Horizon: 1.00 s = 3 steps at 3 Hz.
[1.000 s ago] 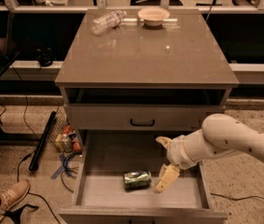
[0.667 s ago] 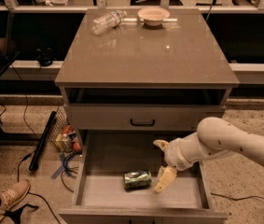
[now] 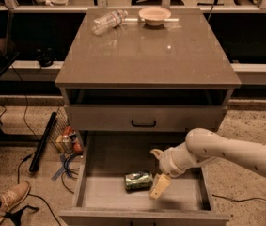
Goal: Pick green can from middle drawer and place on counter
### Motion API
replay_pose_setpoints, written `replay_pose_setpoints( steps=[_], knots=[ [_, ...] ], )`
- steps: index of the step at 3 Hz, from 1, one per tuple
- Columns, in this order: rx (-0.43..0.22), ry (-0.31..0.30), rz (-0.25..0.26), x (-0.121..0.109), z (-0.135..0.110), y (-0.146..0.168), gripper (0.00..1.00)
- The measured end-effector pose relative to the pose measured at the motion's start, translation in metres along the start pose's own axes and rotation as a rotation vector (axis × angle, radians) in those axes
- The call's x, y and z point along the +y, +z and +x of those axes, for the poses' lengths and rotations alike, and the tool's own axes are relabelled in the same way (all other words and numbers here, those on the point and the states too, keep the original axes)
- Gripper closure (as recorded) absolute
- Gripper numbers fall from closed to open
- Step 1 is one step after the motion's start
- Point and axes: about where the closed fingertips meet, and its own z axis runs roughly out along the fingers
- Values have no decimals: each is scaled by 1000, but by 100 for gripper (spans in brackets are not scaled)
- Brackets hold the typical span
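Cables and clutter litter the floor around the cabinet, and on the bench (image 3: 146, 65) a bottle (image 3: 108, 21) and a bowl (image 3: 154, 15) sit at the far edge, so the near half looks free for a drop-off. In the last second my arm has moved down and slightly left, carrying the gripper (image 3: 154, 174) closer to the can (image 3: 138, 181), which hasn't moved. It lies on its side, front-centre on the floor of the drawer (image 3: 99, 194). My fingers are apart: the lower one is just right of the can, the other points toward the drawer's back. I judge this is still the approach, with nothing gripped yet. There is room to my left. The right wall is close under my forearm, and lifting out means clearing the upper drawer front (image 3: 143, 117) and the bench lip.
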Motion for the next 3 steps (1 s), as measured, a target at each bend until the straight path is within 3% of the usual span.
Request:
replay_pose_setpoints(
  steps=[2, 3],
  knots=[
    [45, -5, 14, -16, 35, 66, 0],
    [56, -4, 26, -24, 43, 83, 0]
  ],
)
